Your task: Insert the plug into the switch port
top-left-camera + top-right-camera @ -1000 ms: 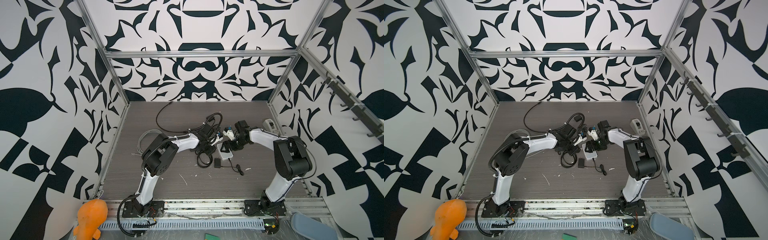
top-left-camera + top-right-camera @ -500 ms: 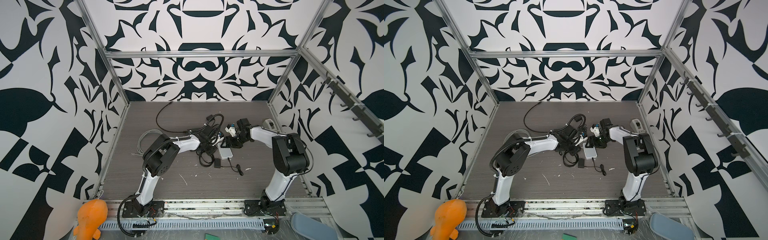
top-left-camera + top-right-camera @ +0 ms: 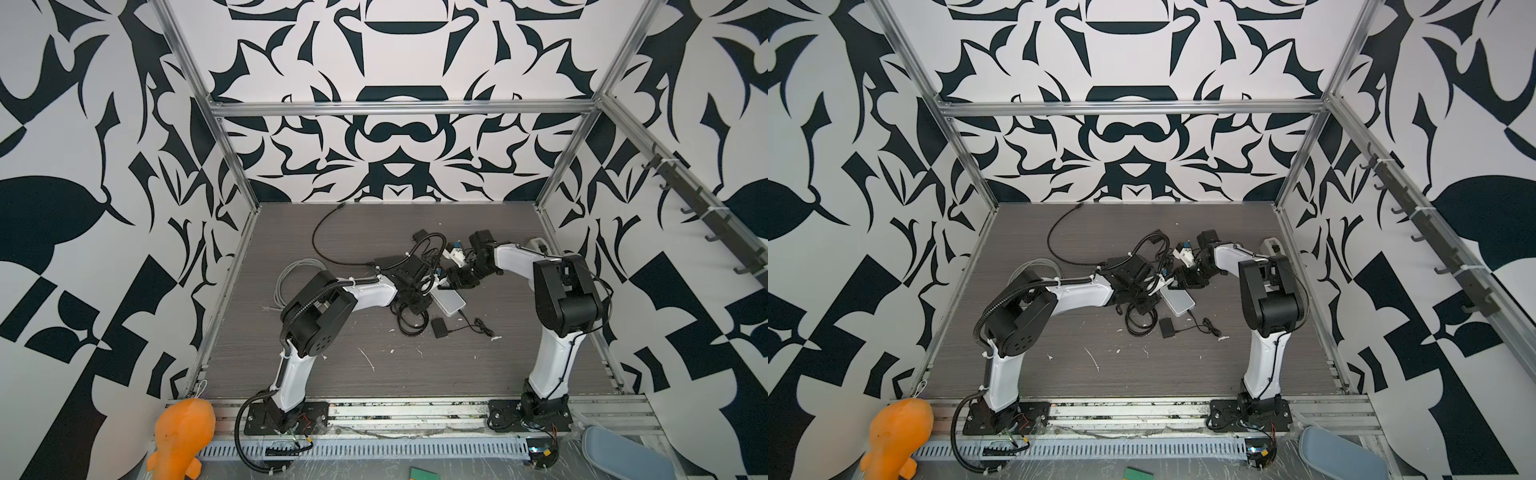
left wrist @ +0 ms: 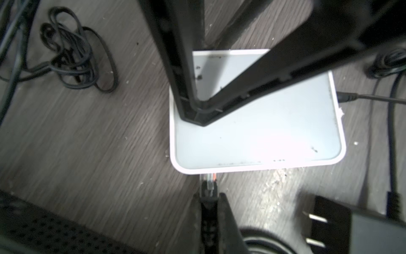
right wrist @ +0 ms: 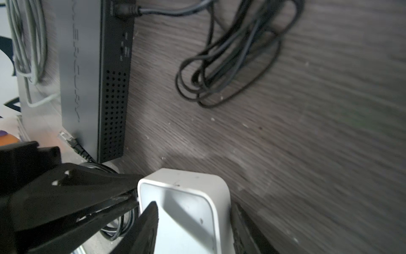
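Observation:
My left gripper (image 4: 208, 193) is shut on the plug (image 4: 208, 182), a clear connector with a black boot. The plug's tip is at the edge of the white rounded box (image 4: 263, 132), not at the flat black box (image 5: 87, 77). That black box shows in the right wrist view with its perforated side facing me; its switch port is hidden. My right gripper (image 5: 193, 204) stands open over the white box (image 5: 186, 198): one fingertip (image 5: 151, 211) is above its top, the other beside its side. In both top views the grippers (image 3: 435, 286) (image 3: 455, 280) meet mid-table.
A second plug (image 5: 66, 139) on a black cable lies beside the black box. Coiled black cable (image 5: 230, 66) and a black power adapter (image 3: 439, 327) lie near the white box (image 3: 449, 301). A grey cable coil (image 3: 291, 278) sits at the left. Patterned walls enclose the table.
My right gripper's fingers have drawn closer together around the white box and that arm has shifted slightly back and left. The left arm and plug have stayed put.

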You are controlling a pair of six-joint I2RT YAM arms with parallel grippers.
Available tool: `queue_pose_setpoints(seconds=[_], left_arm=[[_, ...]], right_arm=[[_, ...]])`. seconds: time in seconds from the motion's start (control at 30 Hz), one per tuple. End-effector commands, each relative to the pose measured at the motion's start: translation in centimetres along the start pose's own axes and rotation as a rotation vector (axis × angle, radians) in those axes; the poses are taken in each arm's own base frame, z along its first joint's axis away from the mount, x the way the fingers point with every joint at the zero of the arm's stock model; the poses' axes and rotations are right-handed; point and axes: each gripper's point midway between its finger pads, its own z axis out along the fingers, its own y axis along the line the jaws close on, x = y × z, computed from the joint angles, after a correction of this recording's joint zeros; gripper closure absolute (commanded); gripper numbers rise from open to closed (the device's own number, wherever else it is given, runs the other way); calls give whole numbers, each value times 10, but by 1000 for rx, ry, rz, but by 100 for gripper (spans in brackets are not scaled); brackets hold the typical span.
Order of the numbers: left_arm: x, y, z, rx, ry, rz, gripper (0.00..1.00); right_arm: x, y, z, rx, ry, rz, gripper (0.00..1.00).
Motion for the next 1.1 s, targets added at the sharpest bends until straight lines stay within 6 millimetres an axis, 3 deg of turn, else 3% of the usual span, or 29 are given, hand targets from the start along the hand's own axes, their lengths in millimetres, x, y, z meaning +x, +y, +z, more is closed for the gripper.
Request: queue_pose_setpoints(seconds=[0.0, 0.3, 0.67, 1.07], left_arm=[[25, -5, 14, -3, 66, 0, 100], [21, 7, 25, -80, -31, -97, 100], [12, -13, 32, 38, -112, -49, 100], [-8, -1, 37, -10, -135, -46, 100]], right_arm=[[57, 11, 30, -35, 212, 42, 43], [69, 38, 20, -113, 254, 101, 45], [81, 59, 39, -144, 362, 7, 47], [103, 112, 46, -297, 396, -78, 49]])
